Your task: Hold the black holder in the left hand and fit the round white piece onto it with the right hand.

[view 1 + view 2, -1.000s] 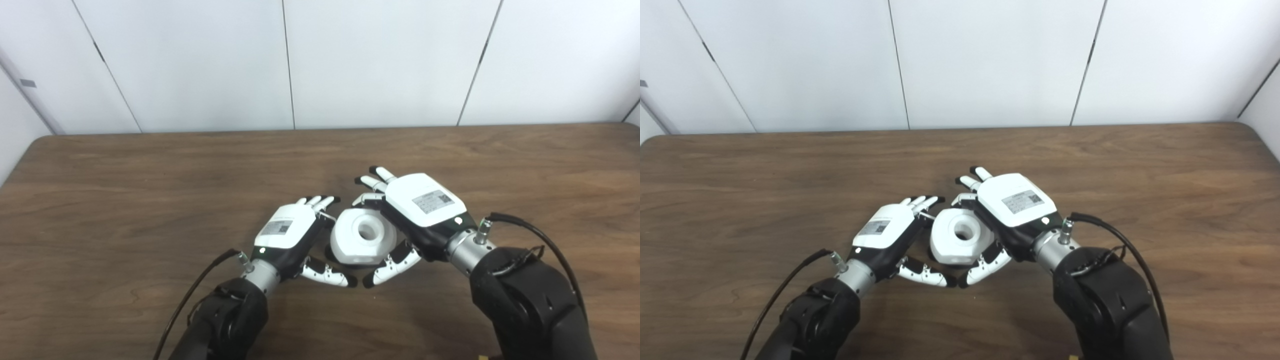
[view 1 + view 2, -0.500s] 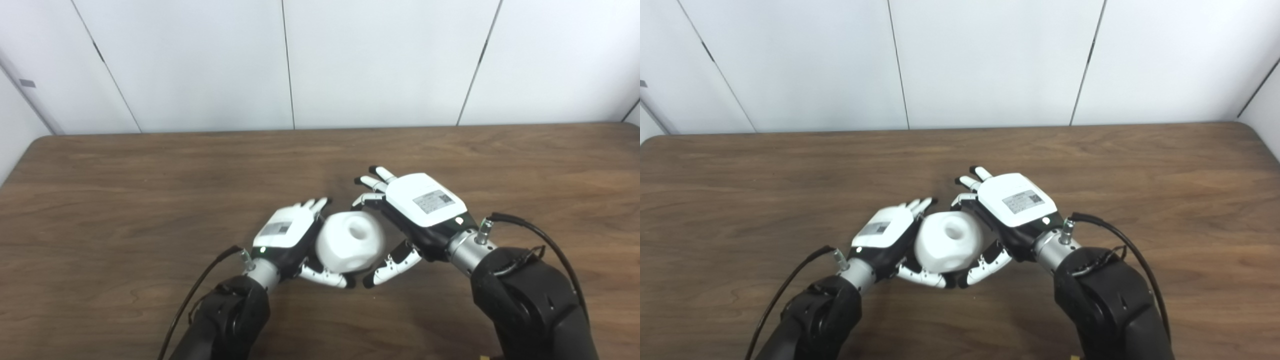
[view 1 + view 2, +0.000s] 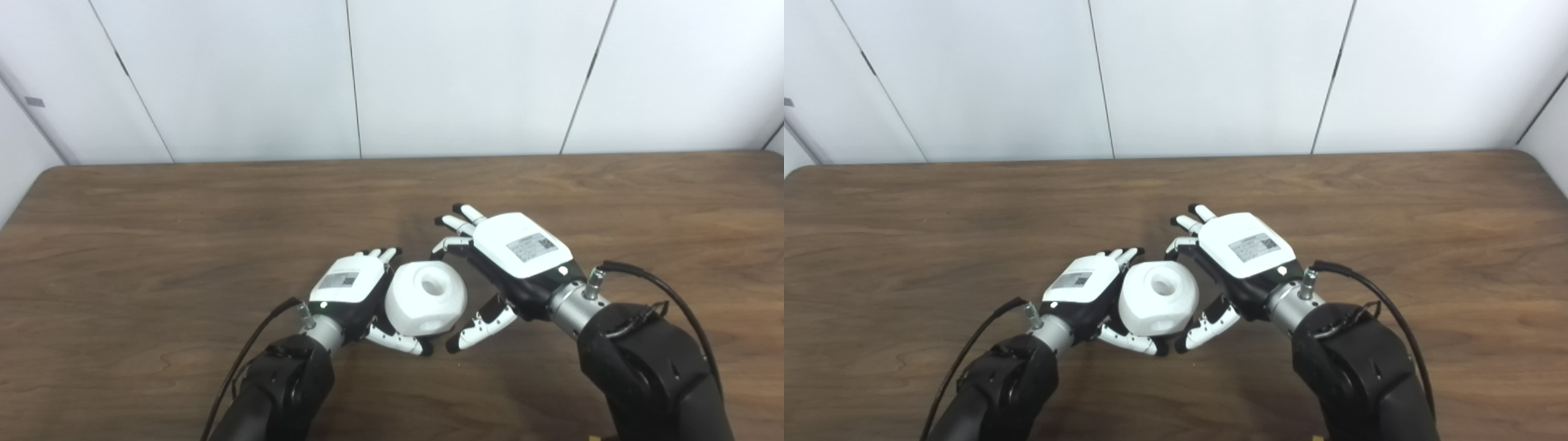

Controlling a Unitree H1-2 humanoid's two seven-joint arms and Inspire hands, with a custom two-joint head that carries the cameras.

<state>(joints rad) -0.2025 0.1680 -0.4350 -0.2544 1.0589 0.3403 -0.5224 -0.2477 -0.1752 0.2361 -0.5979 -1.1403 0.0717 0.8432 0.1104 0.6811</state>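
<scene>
The round white piece (image 3: pixel 425 298), a chunky faceted knob with a hole in its top, rests in my left hand (image 3: pixel 350 286), tilted a little. The left fingers are behind it and the thumb (image 3: pixel 397 342) curls under its front. The black holder is hidden; only a dark sliver shows under the piece's lower edge. My right hand (image 3: pixel 513 252) is open just right of the piece, palm turned toward it. A narrow gap separates them, and its thumb (image 3: pixel 481 326) points toward the left thumb.
The brown wooden table (image 3: pixel 153 245) stretches to either side and back to the white panelled wall (image 3: pixel 429 73). Black cables (image 3: pixel 655 285) loop out from both wrists. Nothing else lies on the tabletop in view.
The white piece has moved left and tipped over with my left hand, away from the right palm. The right hand has stayed almost where it was, now apart from the piece.
</scene>
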